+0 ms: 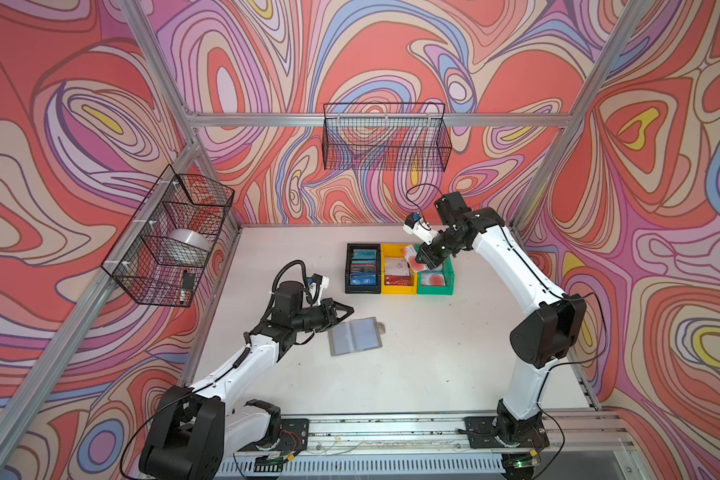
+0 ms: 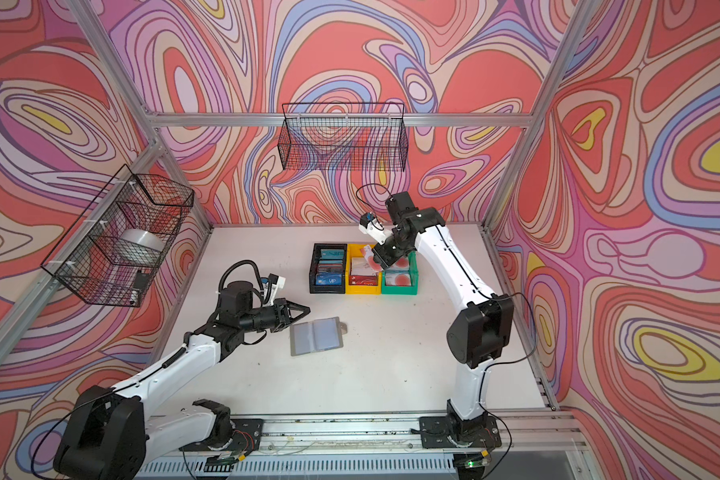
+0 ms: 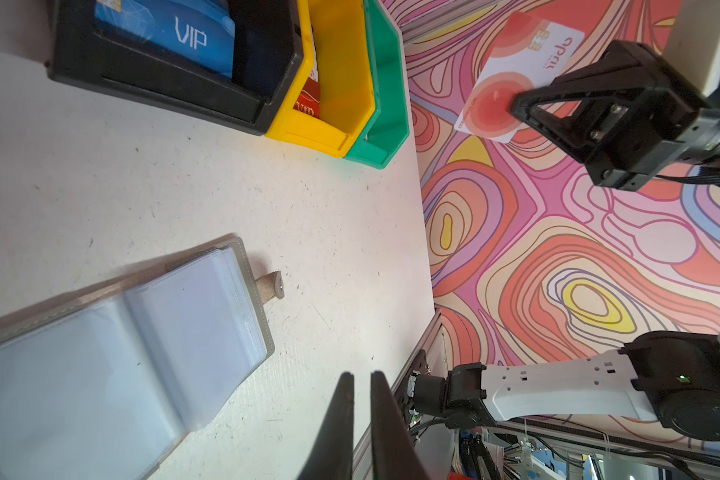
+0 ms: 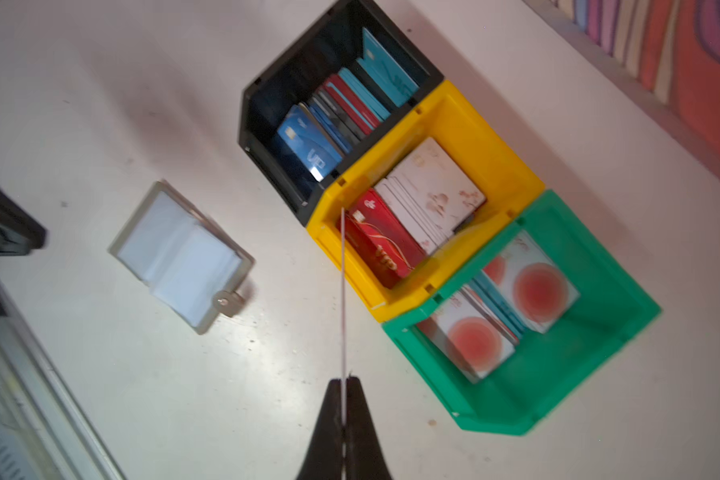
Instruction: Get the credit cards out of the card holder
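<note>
The grey card holder (image 1: 356, 336) (image 2: 316, 336) (image 3: 121, 353) (image 4: 179, 253) lies open on the white table, and its clear sleeves look empty. My left gripper (image 1: 350, 309) (image 2: 307, 309) (image 3: 362, 374) hovers just left of it, jaws a narrow slit apart with nothing between them. My right gripper (image 1: 422, 264) (image 2: 375, 262) (image 4: 344, 379) is shut on a pale credit card with red blotches (image 3: 512, 75) (image 4: 343, 291), held above the yellow and green bins. Other credit cards stand in the bins: a blue VIP one (image 4: 308, 145), a dark red one (image 4: 383, 237), and pale blotched ones (image 4: 474, 340).
Three bins stand side by side at the back: black (image 1: 347, 270), yellow (image 1: 398, 291), green (image 1: 435, 291). Wire baskets hang on the back wall (image 1: 385, 137) and the left wall (image 1: 171, 237). An aluminium rail (image 1: 391, 428) runs along the table's front edge.
</note>
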`<state>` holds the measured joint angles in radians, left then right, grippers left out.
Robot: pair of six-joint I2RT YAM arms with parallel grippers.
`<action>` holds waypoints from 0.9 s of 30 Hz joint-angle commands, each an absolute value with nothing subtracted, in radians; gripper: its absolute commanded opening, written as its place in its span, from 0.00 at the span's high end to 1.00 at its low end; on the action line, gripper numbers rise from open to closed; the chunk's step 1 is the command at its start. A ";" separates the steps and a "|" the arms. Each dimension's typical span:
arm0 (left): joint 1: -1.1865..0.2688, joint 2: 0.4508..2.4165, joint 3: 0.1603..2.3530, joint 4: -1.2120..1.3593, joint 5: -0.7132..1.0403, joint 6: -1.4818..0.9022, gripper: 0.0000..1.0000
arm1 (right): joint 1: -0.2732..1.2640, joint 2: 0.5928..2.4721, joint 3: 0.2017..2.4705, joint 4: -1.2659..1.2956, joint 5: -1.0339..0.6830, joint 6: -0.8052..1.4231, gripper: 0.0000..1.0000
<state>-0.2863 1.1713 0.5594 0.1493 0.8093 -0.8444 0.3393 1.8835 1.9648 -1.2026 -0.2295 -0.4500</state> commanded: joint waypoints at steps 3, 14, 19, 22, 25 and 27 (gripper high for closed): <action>-0.280 1.180 0.576 0.141 0.818 -0.841 0.87 | 0.341 1.906 1.930 -1.234 0.082 -0.612 1.00; -0.280 1.171 0.546 0.191 0.800 -0.882 0.88 | 0.319 2.006 1.902 -1.216 0.219 -0.831 1.00; -0.280 1.159 0.543 0.180 0.786 -0.883 0.88 | 0.289 2.029 1.894 -1.189 0.194 -0.880 1.00; -0.279 1.162 0.541 0.183 0.780 -0.884 0.88 | 0.272 2.037 1.880 -1.183 0.168 -0.896 1.00; -0.281 1.172 0.540 0.195 0.782 -0.887 0.88 | 0.250 2.041 1.860 -1.154 0.118 -0.914 1.00; -0.279 1.180 0.537 0.207 0.786 -0.892 0.88 | 0.246 2.044 1.841 -1.116 0.110 -0.928 1.00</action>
